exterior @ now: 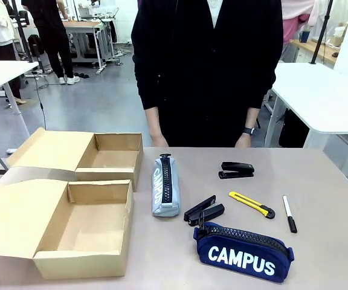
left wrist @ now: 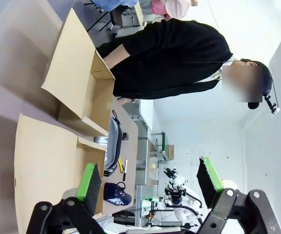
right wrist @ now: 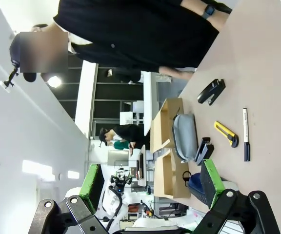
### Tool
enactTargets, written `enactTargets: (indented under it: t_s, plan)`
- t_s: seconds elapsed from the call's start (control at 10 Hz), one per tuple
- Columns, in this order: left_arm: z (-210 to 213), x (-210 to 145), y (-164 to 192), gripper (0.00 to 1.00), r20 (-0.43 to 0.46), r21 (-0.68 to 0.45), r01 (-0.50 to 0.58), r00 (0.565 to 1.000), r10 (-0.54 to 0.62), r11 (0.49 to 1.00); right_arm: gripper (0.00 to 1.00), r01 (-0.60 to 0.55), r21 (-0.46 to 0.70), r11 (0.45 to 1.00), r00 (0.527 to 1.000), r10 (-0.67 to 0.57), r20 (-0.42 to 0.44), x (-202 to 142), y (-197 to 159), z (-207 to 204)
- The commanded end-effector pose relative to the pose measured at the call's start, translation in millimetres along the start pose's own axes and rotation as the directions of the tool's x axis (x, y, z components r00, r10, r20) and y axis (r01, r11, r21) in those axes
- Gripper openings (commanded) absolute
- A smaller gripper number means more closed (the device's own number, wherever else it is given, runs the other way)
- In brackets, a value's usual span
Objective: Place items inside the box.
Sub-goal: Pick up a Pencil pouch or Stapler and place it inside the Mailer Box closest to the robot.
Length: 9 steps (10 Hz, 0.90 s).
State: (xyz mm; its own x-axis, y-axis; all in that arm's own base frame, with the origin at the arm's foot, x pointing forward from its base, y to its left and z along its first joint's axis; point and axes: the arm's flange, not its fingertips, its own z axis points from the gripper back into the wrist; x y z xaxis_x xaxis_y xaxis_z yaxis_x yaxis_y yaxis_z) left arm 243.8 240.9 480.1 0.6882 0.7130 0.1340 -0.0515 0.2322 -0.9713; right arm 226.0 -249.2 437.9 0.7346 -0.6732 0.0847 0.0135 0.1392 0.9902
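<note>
Two open cardboard boxes stand at the table's left, one near [exterior: 83, 226] and one far [exterior: 109, 158], both with nothing in them. Right of them lie a grey zip pencil case [exterior: 166, 186], two black staplers [exterior: 237, 170] [exterior: 203, 211], a yellow utility knife [exterior: 251, 204], a black marker pen [exterior: 289, 213] and a navy "CAMPUS" pencil case [exterior: 243, 252]. My left gripper [left wrist: 149, 183] is open in the air, higher than the boxes [left wrist: 77, 92]. My right gripper [right wrist: 151, 181] is open too, well off the stapler [right wrist: 211, 91], knife [right wrist: 226, 133] and marker [right wrist: 246, 140].
A person in black stands at the far edge, hands [exterior: 244, 140] resting by the table rim. Bare tabletop [exterior: 331, 199] lies to the right of the marker. White tables and other people show in the room behind.
</note>
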Motion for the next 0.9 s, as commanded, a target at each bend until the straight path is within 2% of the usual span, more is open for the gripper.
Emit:
enactTargets:
  t_s: [0.0,0.2,0.3,0.4,0.5,0.6,0.7,0.8]
  plan:
    - [-1,3,2,1.00,0.016,-0.028,0.019,1.000,-0.018,0.999,1.00,-0.038,0.017,0.999,0.999,0.037,0.018,1,3,0]
    - [-1,3,2,1.00,0.016,-0.028,0.019,1.000,-0.018,0.999,1.00,-0.003,-0.002,1.000,1.000,0.003,0.003,-1,1,1]
    - [-1,3,2,1.00,0.016,-0.028,0.019,1.000,-0.018,0.999,1.00,-0.231,-0.122,0.965,0.961,0.207,-0.183,-8,17,-32]
    - [-1,3,2,1.00,0.016,-0.028,0.019,1.000,-0.018,0.999,1.00,-0.408,-0.242,0.880,0.891,0.325,-0.318,-15,37,-75]
    - [-1,3,2,1.00,0.016,-0.028,0.019,1.000,-0.018,0.999,1.00,-0.568,-0.281,0.773,0.789,0.414,-0.454,-18,51,-118]
    - [-1,3,2,1.00,0.016,-0.028,0.019,1.000,-0.018,0.999,1.00,-0.679,-0.266,0.684,0.680,0.449,-0.580,-20,59,-166]
    - [-1,3,2,1.00,0.016,-0.028,0.019,1.000,-0.018,0.999,1.00,-0.754,-0.240,0.611,0.601,0.494,-0.629,-26,63,-201]
    - [-1,3,2,1.00,0.016,-0.028,0.019,1.000,-0.018,0.999,1.00,-0.782,-0.239,0.576,0.565,0.493,-0.662,-34,65,-228]
